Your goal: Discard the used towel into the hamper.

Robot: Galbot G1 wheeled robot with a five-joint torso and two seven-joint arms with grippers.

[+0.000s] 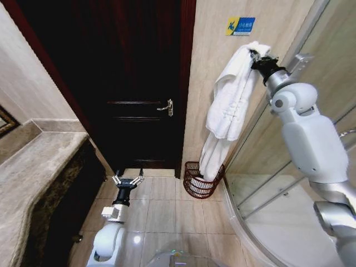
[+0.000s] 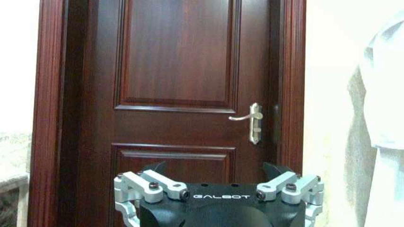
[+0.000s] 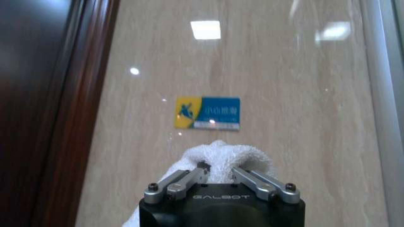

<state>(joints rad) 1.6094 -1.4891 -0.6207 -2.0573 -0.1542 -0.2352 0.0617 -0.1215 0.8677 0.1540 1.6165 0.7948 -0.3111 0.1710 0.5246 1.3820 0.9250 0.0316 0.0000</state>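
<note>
Gripping the top of a thick white terry towel (image 1: 231, 105), the right gripper (image 1: 256, 55) is raised high against the beige tiled wall (image 1: 211, 67), just below a small blue-and-yellow sign (image 1: 240, 25). In the right wrist view its fingers (image 3: 189, 178) are drawn narrow onto a bunched fold of the towel (image 3: 221, 153), with the sign (image 3: 207, 113) straight ahead on the wall. The cloth hangs in a long drape down the wall (its lower end appears to reach into, or just behind, the basket rim; I cannot tell which). The hamper, a small round dark reddish-brown wire basket (image 1: 199, 188), sits on the pale tiled floor (image 1: 161, 206) at the wall's foot, between the dark wooden door (image 1: 139, 83) and the glass shower enclosure (image 1: 289, 183), almost directly beneath the towel.

The left gripper (image 1: 127, 180) hangs low over the floor facing the door, its fingers (image 2: 151, 185) spread wide and holding nothing, beside the edge of the grey stone counter (image 1: 39, 167).

By my reading the grasp step is done and the carry is in hand. The next move calls for getting the towel clear of the wall, bringing it over the basket opening and letting the whole length gather inside before the fingers part; a long drape could easily spill over the rim.
</note>
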